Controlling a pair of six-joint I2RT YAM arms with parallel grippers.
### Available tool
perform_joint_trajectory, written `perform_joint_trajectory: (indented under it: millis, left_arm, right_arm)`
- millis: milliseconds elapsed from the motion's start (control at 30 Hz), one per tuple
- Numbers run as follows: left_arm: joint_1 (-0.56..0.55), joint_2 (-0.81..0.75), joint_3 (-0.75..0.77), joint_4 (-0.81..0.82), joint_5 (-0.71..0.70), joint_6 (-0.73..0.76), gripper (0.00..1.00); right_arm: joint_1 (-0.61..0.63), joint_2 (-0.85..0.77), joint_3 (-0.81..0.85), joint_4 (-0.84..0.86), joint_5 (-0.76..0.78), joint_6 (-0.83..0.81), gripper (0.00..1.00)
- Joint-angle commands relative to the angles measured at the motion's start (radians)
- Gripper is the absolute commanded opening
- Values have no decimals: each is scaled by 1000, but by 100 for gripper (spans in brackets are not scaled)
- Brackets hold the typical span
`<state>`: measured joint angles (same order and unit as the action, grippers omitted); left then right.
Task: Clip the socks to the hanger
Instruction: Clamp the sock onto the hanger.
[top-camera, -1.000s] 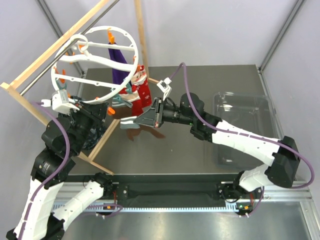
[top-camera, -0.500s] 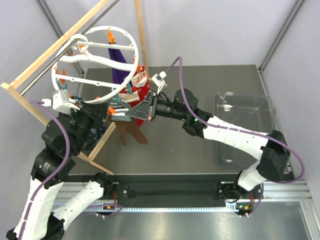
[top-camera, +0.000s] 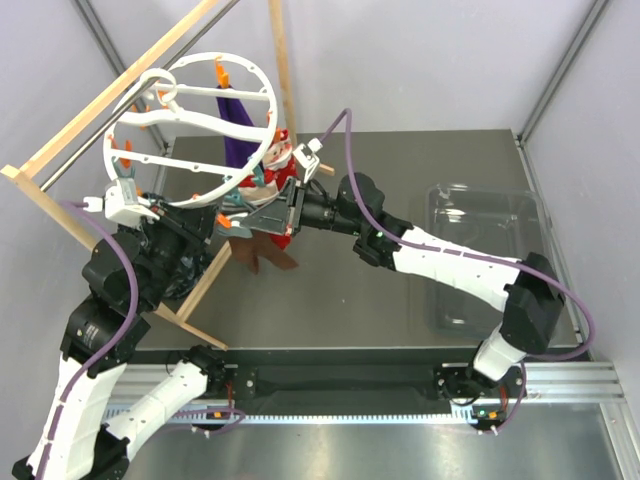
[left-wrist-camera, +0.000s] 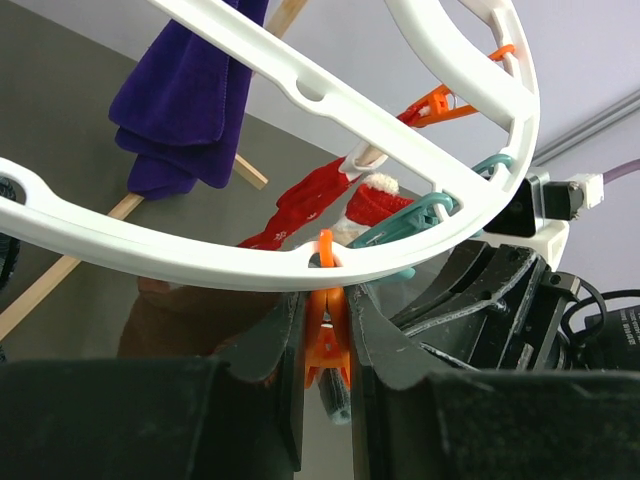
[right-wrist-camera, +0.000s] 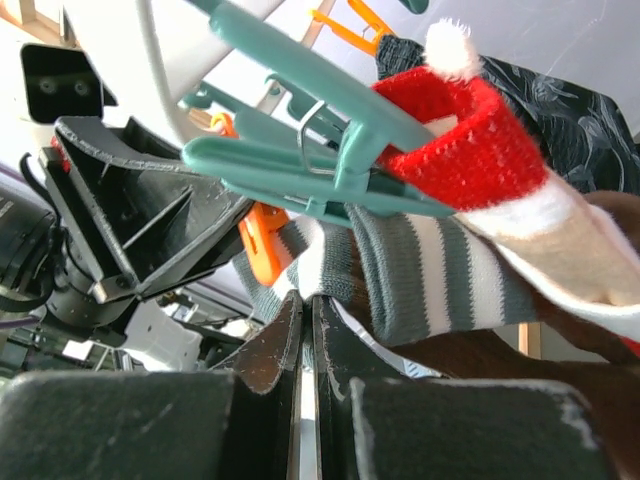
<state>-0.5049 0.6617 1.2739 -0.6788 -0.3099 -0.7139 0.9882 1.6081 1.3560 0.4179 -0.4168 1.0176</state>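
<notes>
The white ring hanger (top-camera: 108, 150) hangs from the wooden frame. My left gripper (top-camera: 220, 222) is shut on an orange clip (left-wrist-camera: 328, 345) under the hanger's rim (left-wrist-camera: 400, 250), squeezing it. A grey-striped sock edge (left-wrist-camera: 340, 400) lies in the clip's mouth. My right gripper (top-camera: 252, 215) is shut on the grey-and-white striped cuff (right-wrist-camera: 400, 260) of a brown sock (top-camera: 280, 165), right beside that orange clip (right-wrist-camera: 258, 245). In the right wrist view my gripper (right-wrist-camera: 308, 300) pinches the cuff's edge. A teal clip (right-wrist-camera: 300, 150) grips red Santa sock cloth (right-wrist-camera: 470, 140).
A long purple sock (top-camera: 238, 125) hangs from the hanger's far side. The pale wooden frame (top-camera: 60, 140) runs along the left. A clear plastic bin (top-camera: 480, 230) sits on the table at the right. Dark patterned cloth (right-wrist-camera: 590, 110) shows behind the sock.
My right gripper has carried the sock left, up to the orange clip in my left gripper. The left arm and hanger have not moved.
</notes>
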Motion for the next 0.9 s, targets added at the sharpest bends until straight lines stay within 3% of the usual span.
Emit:
perform_joint_trajectory:
  millis: [0,100,233,267,367,667,867]
  left_arm:
    - [-1,4,27,-2,25,-16,0]
    - [-1,3,25,-5,25,-16,0]
    - [-1,-4,24,-2,29,-10,25]
    - [-1,-7,24,-1,29,-10,39]
    - [-1,-14,18,2,34,-6,52]
    - [-1,-54,15,-13,25,8,71]
    - [-1,-102,22,-39,43,42,73]
  right_arm:
    - [13,18,69,53,-28,6,0]
    - [17,24,75,56,-31,6,0]
    - [15,21,78,59,-34,1,0]
    - [15,21,78,61,-33,-1,0]
    - [15,29,86,59,-34,-4,0]
    - [15,50,106,44,-40,-20,5]
    - [15,41,121,-68,-19,-105,30]
